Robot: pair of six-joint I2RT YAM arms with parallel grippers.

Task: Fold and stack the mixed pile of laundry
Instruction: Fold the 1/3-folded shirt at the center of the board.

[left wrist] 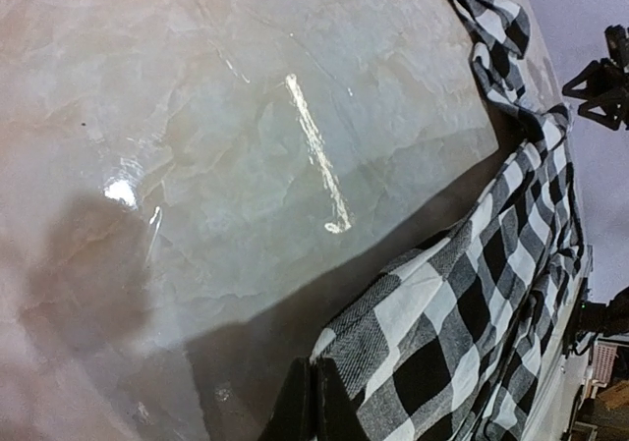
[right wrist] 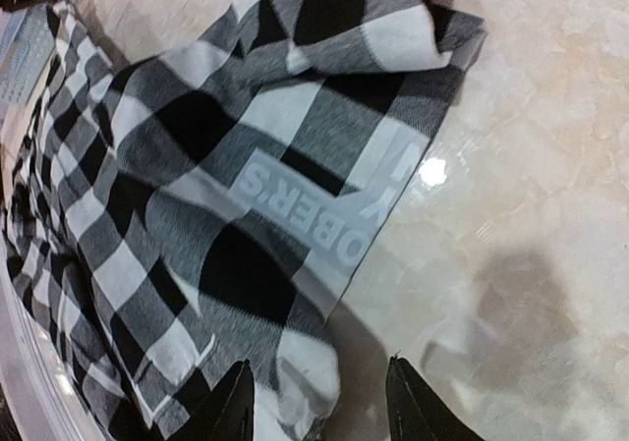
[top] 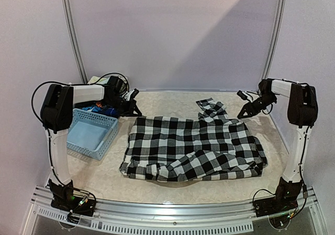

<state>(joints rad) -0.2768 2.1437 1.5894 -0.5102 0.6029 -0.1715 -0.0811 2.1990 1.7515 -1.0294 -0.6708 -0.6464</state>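
Note:
The black-and-white checked shirt (top: 193,146) lies spread flat across the middle of the table, one sleeve (top: 212,108) reaching toward the back. My left gripper (top: 135,109) is at its back left corner. In the left wrist view the left gripper (left wrist: 314,382) is shut, with the raised corner of the shirt (left wrist: 472,294) pinched at the tips. My right gripper (top: 244,113) hovers at the back right corner. Seen from the right wrist, the right gripper (right wrist: 316,377) is open and the shirt's (right wrist: 197,166) edge lies loose between the fingers.
A light blue perforated basket (top: 91,133) stands at the left, beside the left arm. A bit of blue cloth (top: 102,109) shows behind it, partly hidden by the arm. The flat back wall runs close behind the table. The right gripper (left wrist: 600,87) also shows in the left wrist view.

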